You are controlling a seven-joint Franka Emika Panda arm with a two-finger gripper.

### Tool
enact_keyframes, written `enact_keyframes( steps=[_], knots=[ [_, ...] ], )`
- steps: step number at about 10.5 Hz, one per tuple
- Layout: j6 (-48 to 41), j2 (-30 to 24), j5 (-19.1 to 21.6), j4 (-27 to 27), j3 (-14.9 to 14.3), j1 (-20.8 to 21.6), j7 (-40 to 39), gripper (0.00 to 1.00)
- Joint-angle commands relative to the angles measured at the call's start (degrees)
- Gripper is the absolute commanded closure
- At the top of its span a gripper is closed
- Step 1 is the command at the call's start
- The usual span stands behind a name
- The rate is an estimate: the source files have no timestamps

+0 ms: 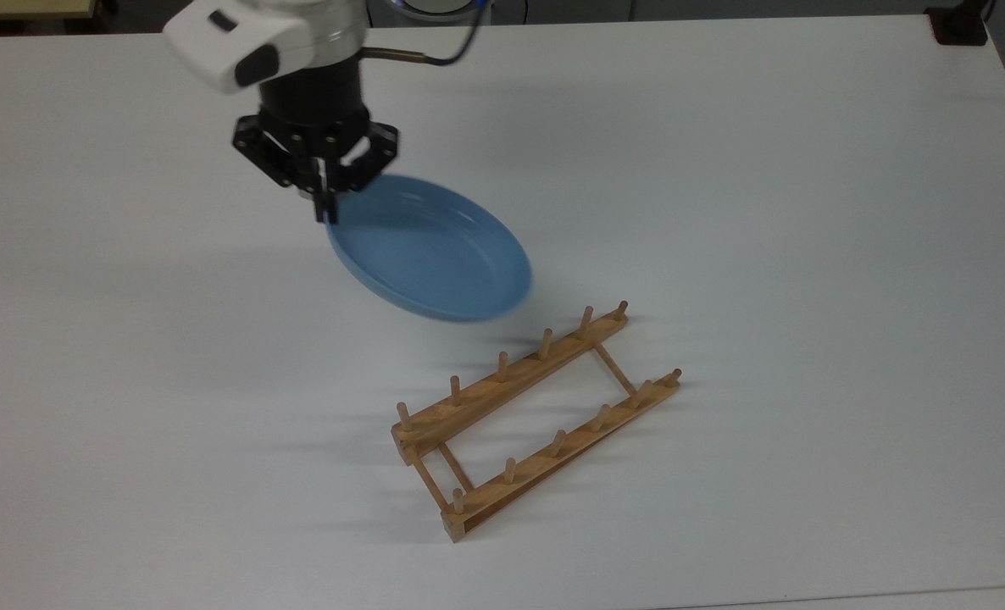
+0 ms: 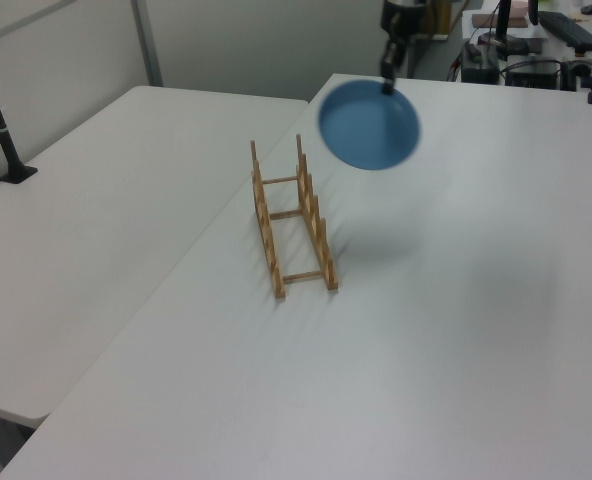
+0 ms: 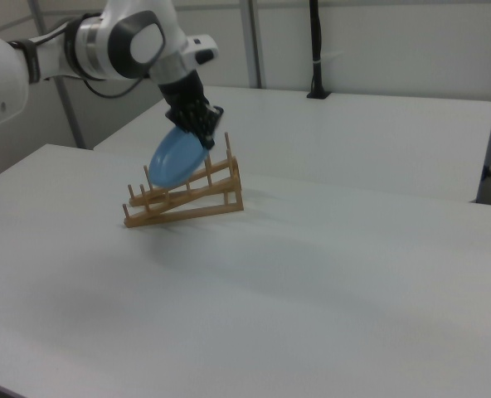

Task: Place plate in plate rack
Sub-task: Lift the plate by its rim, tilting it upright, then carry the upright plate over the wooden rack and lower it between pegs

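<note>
Here my gripper (image 1: 326,206) pinches the plate (image 1: 431,259) by its rim; hanging below, it looks stiff, glossy, slippery.

1. The plate (image 1: 435,254) is smooth, glossy light blue, with soft highlights along its raised rim; it looks like glazed ceramic or hard plastic.
2. The plate rack (image 1: 536,419) is light-brown wood with a satin, lightly varnished finish on its rails and pegs.
3. The surface (image 1: 765,212) is smooth, matt white laminate.
4. The end effector (image 1: 324,207) is matt black, below a smooth white plastic arm casing (image 1: 248,38).
</note>
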Motion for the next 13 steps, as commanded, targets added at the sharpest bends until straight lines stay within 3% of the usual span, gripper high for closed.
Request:
enact_keyframes(
  steps=[1, 3, 6, 8, 13],
  knots=[
    [11.8, 1.2, -8.3, 1.6, -0.6, 4.2, 17.5, 1.00],
    [19.3, 2.9, -19.6, 1.6, -0.6, 4.8, 31.1, 1.00],
    [21.5, 5.1, -38.0, 1.1, -0.6, 6.6, 47.6, 1.00],
    [22.1, 6.3, -46.2, 1.0, -0.5, 6.9, 55.9, 1.00],
    [22.2, 8.9, -49.2, 1.0, -0.4, 9.4, 57.4, 1.00]
  ],
)
